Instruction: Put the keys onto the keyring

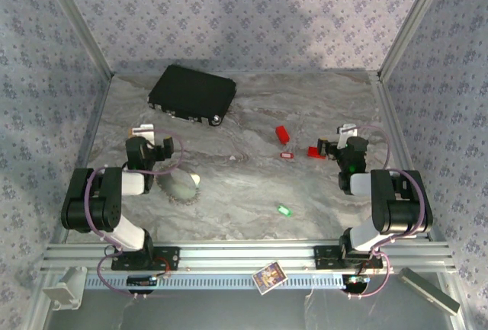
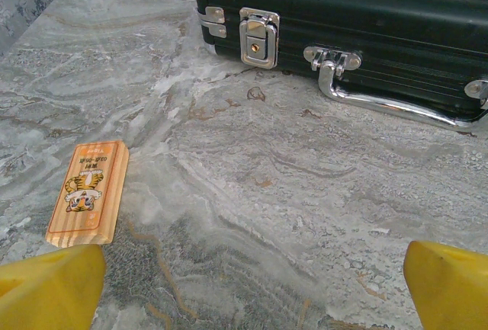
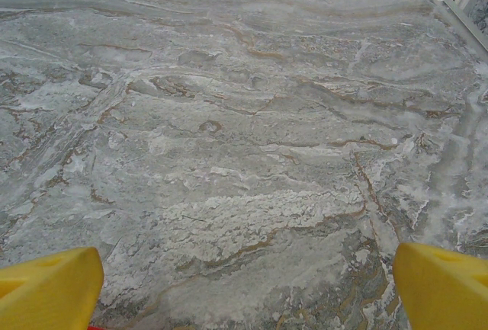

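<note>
Top external view, L to R: a small pale wooden block w/ a tiger sticker (image 2: pixel 86 193) lies flat at far left, just beside the left tool (image 2: pixel 248 296). Left wrist view shows its yellow fingers (image 2: pixel 49 284) spread wide w/ nothing btw them, aimed at the black hard case w/ chrome latches (image 2: pixel 343 25) at the back.

Risk: the keyring, a pale mint-white floppy loop w/ thin chain edging (image 1: pixel 181 187), lies on the marble-patterned tabletop (image 1: pixel 229 193) just beside that arm's forearm, behind where the tool faces. Swinging back for it could sweep the loop w/ the arm or nudge the wooden block. The loop looks limp, so a pinch prob. folds it shut or slips off the chain, leaving no opening to thread.

Centre-right: a plain red block (image 1: pixel 283 132), the red key w/ silvery-white part (image 1: pixel 287 155) just in front of it, and a second red block (image 1: pixel 314 151) near. Same colour and close together, so it is easy to grab the wrong piece or knock the key away. Bright green key (image 1: pixel 284 209) lies alone nearer the front, well apart from the keyring. Both keys are tiny and flat, so fingers coming down may push them along instead of lifting.

Right tool (image 3: pixel 244 296), beside the second red block, is spread wide, holds nothing and faces bare tabletop. The keys sit off to its left, so its approach prob. starts blind.
</note>
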You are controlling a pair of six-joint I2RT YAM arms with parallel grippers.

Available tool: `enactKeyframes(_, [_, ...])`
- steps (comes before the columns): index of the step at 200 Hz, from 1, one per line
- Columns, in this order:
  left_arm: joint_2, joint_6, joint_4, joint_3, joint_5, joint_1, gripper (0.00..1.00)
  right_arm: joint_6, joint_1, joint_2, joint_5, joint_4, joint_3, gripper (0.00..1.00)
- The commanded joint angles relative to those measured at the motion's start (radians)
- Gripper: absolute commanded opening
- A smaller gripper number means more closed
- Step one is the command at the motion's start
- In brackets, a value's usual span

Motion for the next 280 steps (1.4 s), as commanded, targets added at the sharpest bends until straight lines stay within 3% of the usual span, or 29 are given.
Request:
enactKeyframes(1, [-0.009, -0.012, 0.005, 0.018, 0.016, 0.009, 1.00, 0.012, -0.002, 0.007, 0.002, 0.002, 0.018, 0.99])
enactKeyframes(49, [-0.019, -0.016, 0.012, 0.011, 0.015, 0.013, 1.00, 0.025, -0.023, -0.038, -0.032, -0.037, 0.019, 0.99])
enactKeyframes(89, [-0.256, -0.051, -0.211, 0.024, -0.071, 0.012, 1.00, 0.038, 0.002, -0.295, -0.021, -0.361, 0.085, 0.99])
enactKeyframes(120, [-0.371, -0.188, -0.392, 0.059, -0.099, 0.013, 1.00, 0.256, 0.067, -0.468, -0.035, -0.578, 0.100, 0.99])
enactKeyframes(160, [-0.413, -0.409, -0.663, 0.140, -0.053, 0.012, 1.00, 0.523, 0.244, -0.557, -0.018, -0.897, 0.145, 0.88])
enactKeyframes(208, [-0.508, -0.577, -0.747, 0.088, 0.151, 0.007, 1.00, 0.661, 0.552, -0.509, -0.002, -1.045, 0.208, 0.79])
enactKeyframes(228, [-0.531, -0.604, -0.859, 0.104, 0.158, -0.026, 1.00, 0.662, 0.646, -0.454, 0.003, -1.049, 0.244, 0.77])
enactKeyframes(251, [-0.550, -0.637, -1.013, 0.115, 0.093, -0.089, 0.98, 0.653, 0.721, -0.359, -0.028, -1.046, 0.306, 0.76])
enactKeyframes(280, [-0.601, -0.706, -1.089, 0.084, 0.061, -0.142, 0.93, 0.641, 0.814, -0.195, -0.056, -1.018, 0.424, 0.68])
